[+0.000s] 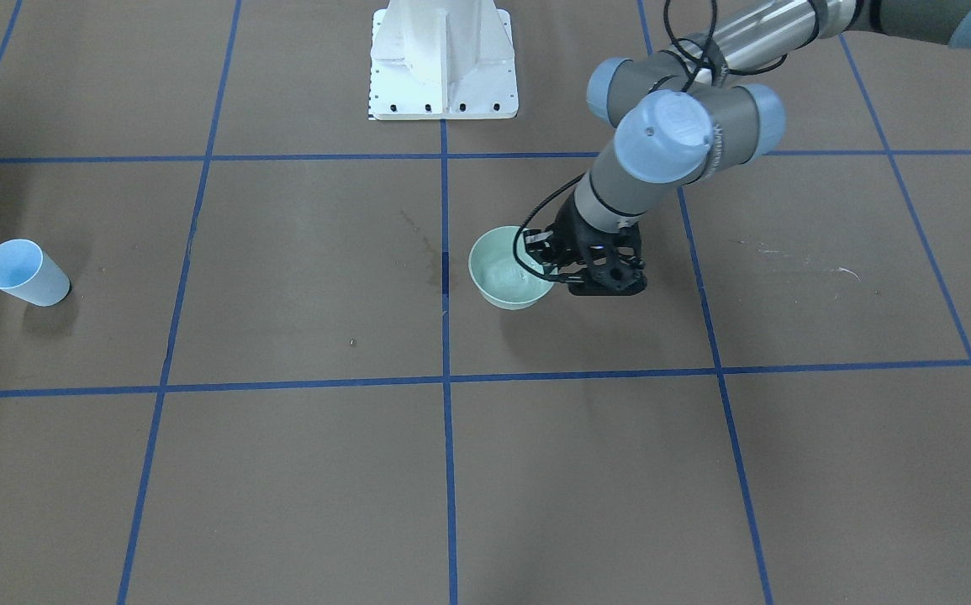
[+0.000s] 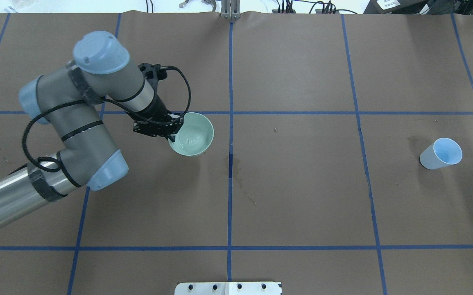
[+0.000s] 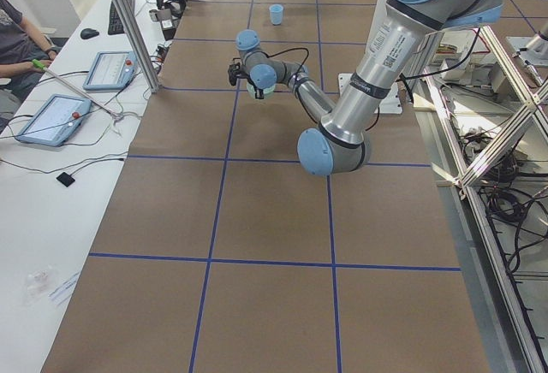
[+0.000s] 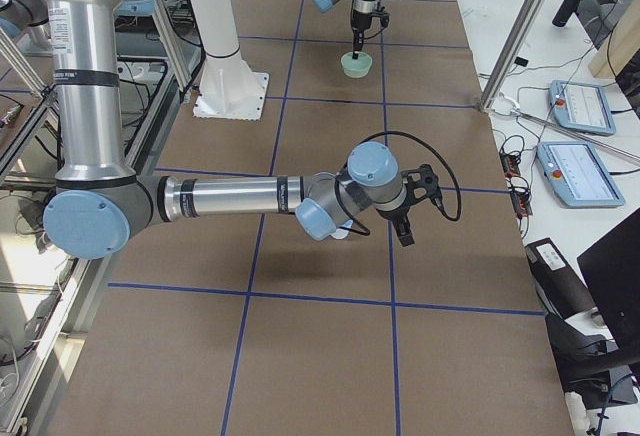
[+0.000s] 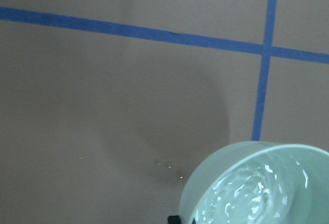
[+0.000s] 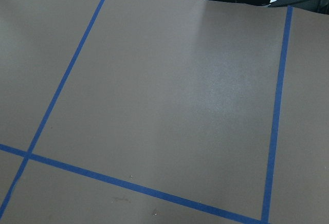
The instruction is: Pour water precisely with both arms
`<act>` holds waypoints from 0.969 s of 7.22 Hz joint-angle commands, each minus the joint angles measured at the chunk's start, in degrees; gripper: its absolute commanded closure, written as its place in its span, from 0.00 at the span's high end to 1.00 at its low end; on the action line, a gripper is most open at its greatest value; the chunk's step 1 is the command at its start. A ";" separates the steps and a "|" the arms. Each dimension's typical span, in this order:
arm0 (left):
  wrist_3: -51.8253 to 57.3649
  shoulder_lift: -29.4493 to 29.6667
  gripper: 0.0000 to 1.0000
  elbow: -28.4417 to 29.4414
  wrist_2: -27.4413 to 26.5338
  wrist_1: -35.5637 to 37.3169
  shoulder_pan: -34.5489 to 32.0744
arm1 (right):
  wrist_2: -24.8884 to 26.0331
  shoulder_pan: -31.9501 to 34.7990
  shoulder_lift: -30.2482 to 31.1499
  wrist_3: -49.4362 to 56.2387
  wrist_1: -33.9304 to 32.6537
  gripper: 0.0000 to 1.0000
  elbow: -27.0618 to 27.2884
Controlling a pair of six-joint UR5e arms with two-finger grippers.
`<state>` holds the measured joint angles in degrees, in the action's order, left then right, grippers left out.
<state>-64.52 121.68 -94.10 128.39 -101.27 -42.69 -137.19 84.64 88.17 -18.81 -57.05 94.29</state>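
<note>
Black two-finger left gripper [image 2: 170,130] is pinching the rim of a pale-green round bowl [image 2: 195,135], and we are seeing clear water [image 5: 252,196] glinting inside it. We are looking at a brown paper-covered table [image 2: 302,196] gridded with blue tape lines [image 2: 230,213], a light-blue tapered cup [image 2: 441,153] standing well apart from the bowl. We cannot tell how the right gripper [image 4: 405,221] is set. A long white bench [image 3: 51,193] is running along the table's side opposite the robot.
</note>
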 commanded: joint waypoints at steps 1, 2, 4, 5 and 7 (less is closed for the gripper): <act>13.12 -10.63 0.00 -4.69 2.74 -0.07 -6.93 | 1.39 -0.61 -0.55 2.19 -5.69 0.99 3.79; 21.28 -14.68 0.00 -4.52 2.66 0.02 -9.57 | 1.49 -0.70 -0.54 4.81 -7.62 0.99 3.71; 33.37 -21.72 0.00 -4.43 2.75 -0.24 -14.68 | 3.85 -0.96 -0.54 12.01 -16.46 0.99 5.63; 37.06 -24.62 0.00 -4.17 2.57 -0.68 -15.39 | 4.21 -0.96 -0.63 14.57 -22.34 0.99 6.68; 40.87 -26.06 0.00 -0.41 2.66 -0.68 -17.24 | 3.69 -0.70 -1.24 16.96 -29.57 0.99 7.22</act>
<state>-25.66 96.61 -96.92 131.03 -101.86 -59.04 -133.19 83.74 87.37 -3.17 -81.72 100.93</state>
